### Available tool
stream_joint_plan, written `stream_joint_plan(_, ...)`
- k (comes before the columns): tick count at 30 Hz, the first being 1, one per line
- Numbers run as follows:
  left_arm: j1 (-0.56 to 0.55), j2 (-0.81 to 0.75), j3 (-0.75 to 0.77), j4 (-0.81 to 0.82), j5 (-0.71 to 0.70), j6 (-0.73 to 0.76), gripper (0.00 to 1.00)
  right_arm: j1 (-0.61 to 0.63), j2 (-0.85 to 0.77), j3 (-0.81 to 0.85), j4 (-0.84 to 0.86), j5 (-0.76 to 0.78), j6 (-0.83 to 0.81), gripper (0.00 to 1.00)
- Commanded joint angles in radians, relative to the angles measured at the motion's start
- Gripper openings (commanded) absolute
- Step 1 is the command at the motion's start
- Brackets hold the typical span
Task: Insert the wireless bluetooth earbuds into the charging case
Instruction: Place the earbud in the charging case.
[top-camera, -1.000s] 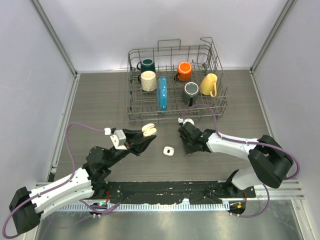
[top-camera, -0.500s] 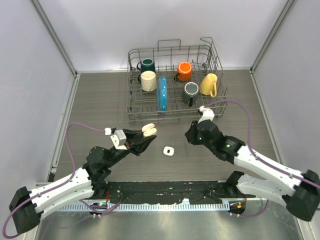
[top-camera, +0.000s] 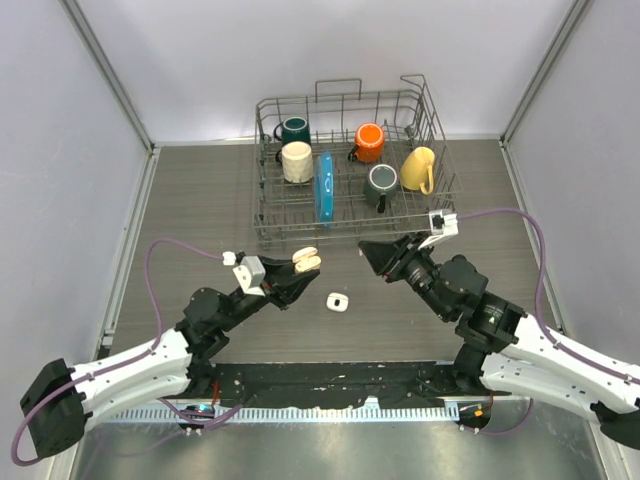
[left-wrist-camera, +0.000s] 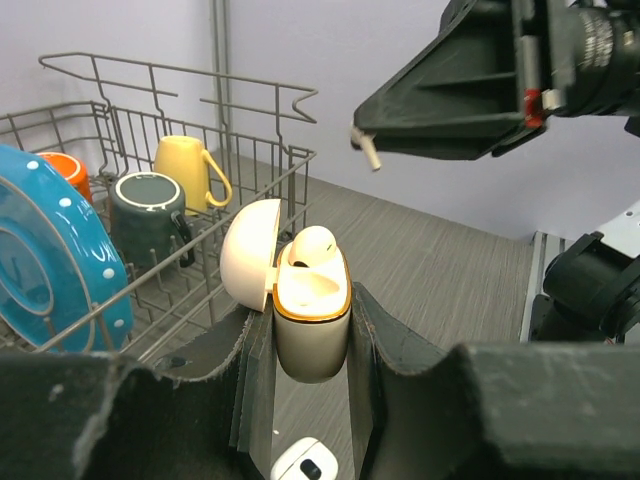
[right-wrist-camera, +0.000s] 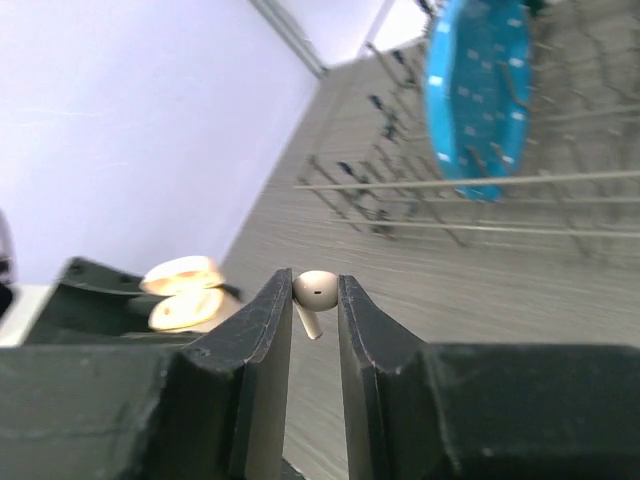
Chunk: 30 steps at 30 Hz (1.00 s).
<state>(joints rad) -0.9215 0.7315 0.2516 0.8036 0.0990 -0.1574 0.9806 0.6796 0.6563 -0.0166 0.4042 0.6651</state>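
Observation:
My left gripper (top-camera: 297, 273) is shut on a cream charging case (top-camera: 305, 262) with a gold rim, held upright above the table with its lid open. In the left wrist view the case (left-wrist-camera: 311, 312) sits between my fingers (left-wrist-camera: 250, 370), and one earbud (left-wrist-camera: 312, 245) rests in it. My right gripper (top-camera: 366, 248) is shut on a white earbud (right-wrist-camera: 318, 288), stem hanging down, and points left toward the case from a short distance. That earbud's stem also shows in the left wrist view (left-wrist-camera: 369, 151). The case appears at the left in the right wrist view (right-wrist-camera: 185, 300).
A small white object with a dark slot (top-camera: 337, 302) lies on the table between the grippers, also in the left wrist view (left-wrist-camera: 303, 464). A wire dish rack (top-camera: 425, 215) at the back holds several mugs and a blue plate (top-camera: 324, 187).
My right gripper has risen from the table, turned level and now points left toward the case with the earbud. My left gripper has shifted slightly right with the case.

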Motion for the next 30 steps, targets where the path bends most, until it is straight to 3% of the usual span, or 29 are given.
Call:
stream_joint_plan(1, 0.003, 0.016, 0.014, 0.118, 0.027, 0.015, 0.00, 0.097, 0.018, 0.037, 0.265, 0.059, -0.061, 0.01)
stream_joint_plan(11, 0.003, 0.034, 0.011, 0.152, 0.054, 0.036, 0.00, 0.308, 0.182, 0.060, 0.530, 0.047, -0.222, 0.01)
stream_joint_plan(30, 0.003, 0.042, 0.029, 0.138, 0.077, 0.030, 0.00, 0.334, 0.282, 0.108, 0.508, 0.071, -0.282, 0.01)
